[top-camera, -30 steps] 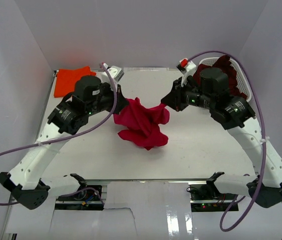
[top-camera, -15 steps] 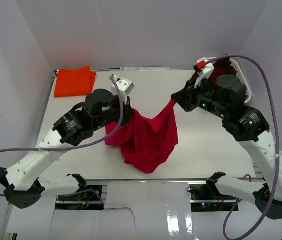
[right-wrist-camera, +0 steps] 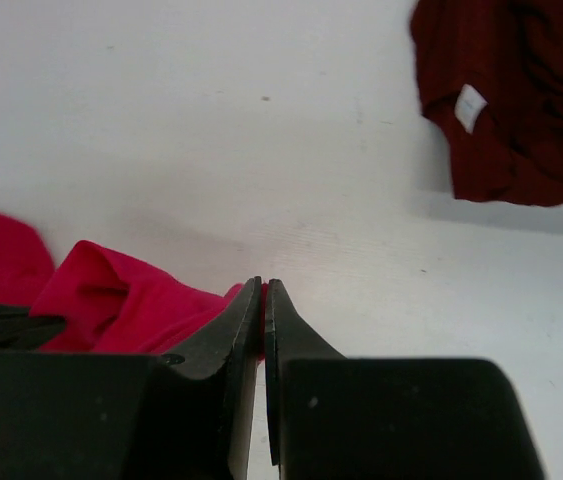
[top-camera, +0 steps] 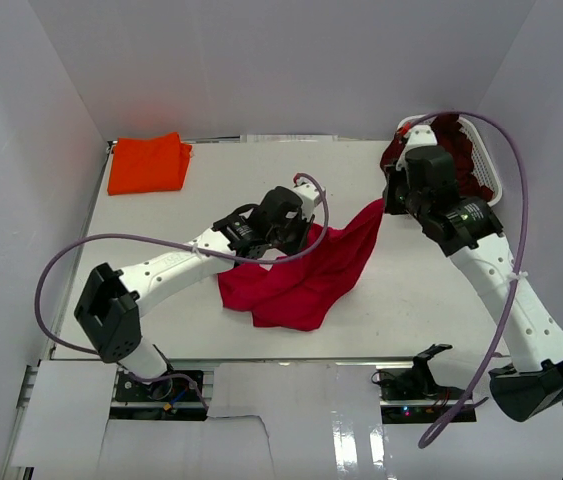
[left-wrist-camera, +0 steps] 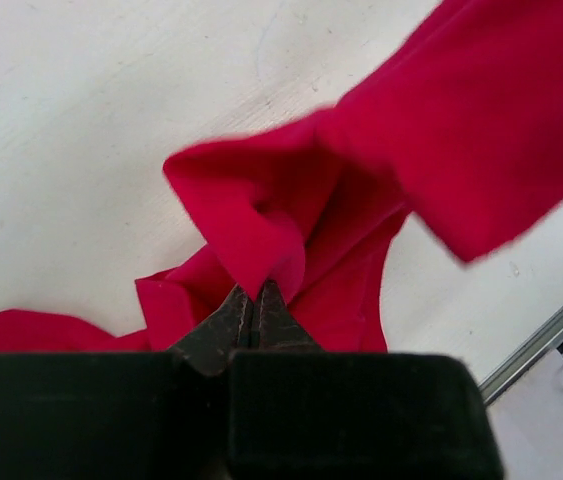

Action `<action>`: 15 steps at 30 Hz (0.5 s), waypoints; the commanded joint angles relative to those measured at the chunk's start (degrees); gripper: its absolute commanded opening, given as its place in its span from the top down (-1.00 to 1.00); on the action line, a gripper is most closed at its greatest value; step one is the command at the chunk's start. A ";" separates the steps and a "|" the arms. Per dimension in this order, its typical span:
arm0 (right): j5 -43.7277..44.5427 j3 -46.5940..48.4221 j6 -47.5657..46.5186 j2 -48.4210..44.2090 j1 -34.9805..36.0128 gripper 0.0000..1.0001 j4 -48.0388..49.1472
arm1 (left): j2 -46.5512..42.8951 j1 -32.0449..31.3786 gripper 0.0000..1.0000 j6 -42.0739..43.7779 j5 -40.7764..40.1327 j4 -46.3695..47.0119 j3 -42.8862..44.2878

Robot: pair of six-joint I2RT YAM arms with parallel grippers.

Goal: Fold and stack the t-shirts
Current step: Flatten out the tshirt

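The crimson red t-shirt (top-camera: 301, 272) lies crumpled on the middle of the table, one corner stretched up to the right. My left gripper (top-camera: 299, 238) is shut on a fold at its upper left; the pinched red cloth (left-wrist-camera: 261, 240) bunches just past the tips of this gripper (left-wrist-camera: 254, 295). My right gripper (top-camera: 385, 207) is shut on the shirt's far right corner, and a sliver of red cloth (right-wrist-camera: 111, 300) shows beside its tips (right-wrist-camera: 263, 290). The folded orange t-shirt (top-camera: 147, 163) rests at the far left corner. The dark maroon t-shirt (top-camera: 449, 150) with its white tag (right-wrist-camera: 469, 107) hangs out of the basket.
The white lattice basket (top-camera: 493, 165) stands at the far right corner, right behind my right arm. White walls close in the table on three sides. A metal rail (left-wrist-camera: 546, 335) runs along the table's near edge.
Both arms carried the red t-shirt rightward and lowered it; it now lies more spread on the table. The left arm stretched out toward the centre, and the right gripper drew back toward the basket.
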 commanded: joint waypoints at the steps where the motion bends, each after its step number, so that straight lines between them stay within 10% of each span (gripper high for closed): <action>1: 5.32 -0.97 0.06 -0.58 -5.93 0.85 0.04 | 0.91 1.41 1.00 0.36 6.10 5.63 2.84; 15: 4.71 -6.51 4.09 -0.23 -25.72 0.85 0.04 | 18.39 2.82 1.00 0.54 12.09 5.37 15.75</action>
